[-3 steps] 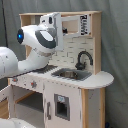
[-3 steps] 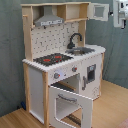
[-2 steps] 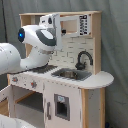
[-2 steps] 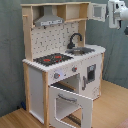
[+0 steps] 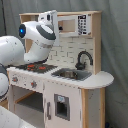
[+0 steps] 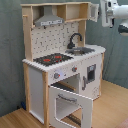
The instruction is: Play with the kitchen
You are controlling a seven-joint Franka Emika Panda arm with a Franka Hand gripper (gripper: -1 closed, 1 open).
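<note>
Grey cloth hung behind the set in both exterior views, and a wood floor (image 6: 112, 107) lay beneath it in the second exterior view.

Item: the kitchen (image 6: 62, 65), a tall toy unit in white and light wood, standing upright on the floor against the cloth. Fittings recorded:
- black hob (image 6: 52, 59) with red rings, at the second exterior view's left of the worktop;
- steel sink (image 5: 70, 74) with a curved black faucet (image 5: 83, 58) just behind it;
- grey hood (image 6: 48, 21) under the top shelf, above the hob;
- pegboard back (image 6: 55, 37), white with dark holes;
- knobs (image 6: 56, 75) on the front panel below the hob;
- oven door (image 6: 70, 106), swung out sideways and open in the second exterior view;
- white microwave-style cabinet (image 5: 75, 25) at the upper shelf.

Item: the robot arm (image 5: 37, 37), white with a blue light, raised at the height of the upper shelf, in front of the hood in the first exterior view. Its gripper (image 6: 111, 12) appeared in both exterior views, at the second exterior view's upper right edge, near the top cabinet; how far its fingers stood apart, and whether it touched anything, could not be told.
</note>
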